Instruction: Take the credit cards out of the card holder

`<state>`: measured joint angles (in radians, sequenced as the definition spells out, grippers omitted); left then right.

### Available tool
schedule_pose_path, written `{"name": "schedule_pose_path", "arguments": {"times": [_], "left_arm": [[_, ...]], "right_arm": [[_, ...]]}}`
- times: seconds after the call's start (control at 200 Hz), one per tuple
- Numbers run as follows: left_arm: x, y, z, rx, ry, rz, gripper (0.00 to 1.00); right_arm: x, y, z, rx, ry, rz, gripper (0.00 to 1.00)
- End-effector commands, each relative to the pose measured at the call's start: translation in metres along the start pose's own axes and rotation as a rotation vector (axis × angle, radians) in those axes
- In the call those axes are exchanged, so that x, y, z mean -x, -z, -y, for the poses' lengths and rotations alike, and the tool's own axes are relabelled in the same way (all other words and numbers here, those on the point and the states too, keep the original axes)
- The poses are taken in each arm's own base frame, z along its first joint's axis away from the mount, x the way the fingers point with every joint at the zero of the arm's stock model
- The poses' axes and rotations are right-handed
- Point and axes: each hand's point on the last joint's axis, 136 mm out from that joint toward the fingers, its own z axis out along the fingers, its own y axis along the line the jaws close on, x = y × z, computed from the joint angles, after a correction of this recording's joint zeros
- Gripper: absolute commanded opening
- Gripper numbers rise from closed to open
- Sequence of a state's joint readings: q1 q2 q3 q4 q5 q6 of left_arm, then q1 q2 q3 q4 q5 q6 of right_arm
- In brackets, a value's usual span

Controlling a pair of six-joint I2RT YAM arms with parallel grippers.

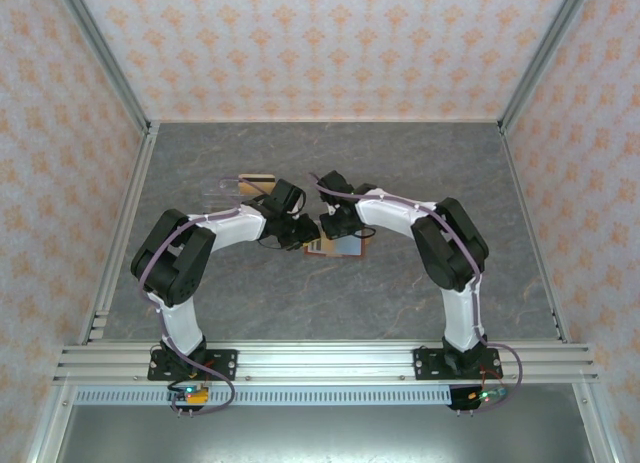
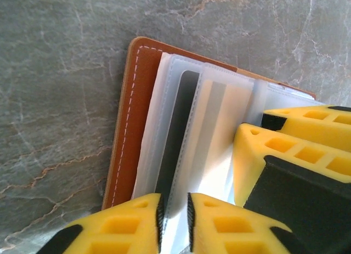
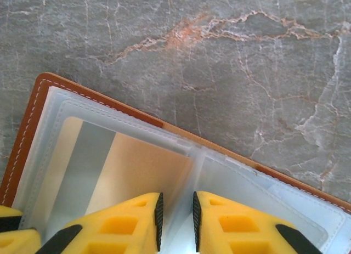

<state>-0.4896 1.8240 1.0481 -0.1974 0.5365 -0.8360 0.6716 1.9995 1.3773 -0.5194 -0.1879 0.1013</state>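
The card holder (image 1: 347,248) lies open mid-table, its red-brown leather edge (image 2: 137,100) framing clear plastic sleeves. My left gripper (image 2: 174,199) has its jaws drawn in on a credit card with a dark stripe (image 2: 181,128), at the near end of its sleeve. A paler card with a grey stripe (image 2: 214,128) sits in the sleeve beside it. My right gripper (image 3: 176,198) is opening over the sleeves' middle fold, next to a tan-gold card (image 3: 137,171). The leather rim (image 3: 33,111) runs behind it. Both grippers (image 1: 297,233) (image 1: 330,223) meet over the holder.
A loose tan card (image 1: 258,180) lies flat on the grey marbled table (image 1: 450,163) just behind the left gripper. The right gripper's yellow fingers (image 2: 274,155) crowd the right side of the left wrist view. Patterned walls enclose the table on three sides.
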Motion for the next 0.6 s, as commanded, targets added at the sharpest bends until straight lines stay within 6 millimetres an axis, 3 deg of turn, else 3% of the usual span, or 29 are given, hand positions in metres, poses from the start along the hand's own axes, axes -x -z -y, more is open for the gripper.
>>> {"name": "schedule_pose_path", "arguments": {"times": [0.0,0.32,0.596], "left_arm": [[0.000,0.010,0.016,-0.049,-0.034,0.015,0.17],[-0.003,0.008,0.036,-0.162,-0.036,-0.007,0.22],[-0.013,0.012,0.070,-0.275,-0.072,-0.033,0.31]], "right_arm": [[-0.005,0.013,0.001,0.021,-0.035,0.006,0.25],[0.017,0.058,0.003,0.094,-0.129,0.197,0.42],[0.028,0.091,0.050,0.019,-0.309,0.390,0.46]]}}
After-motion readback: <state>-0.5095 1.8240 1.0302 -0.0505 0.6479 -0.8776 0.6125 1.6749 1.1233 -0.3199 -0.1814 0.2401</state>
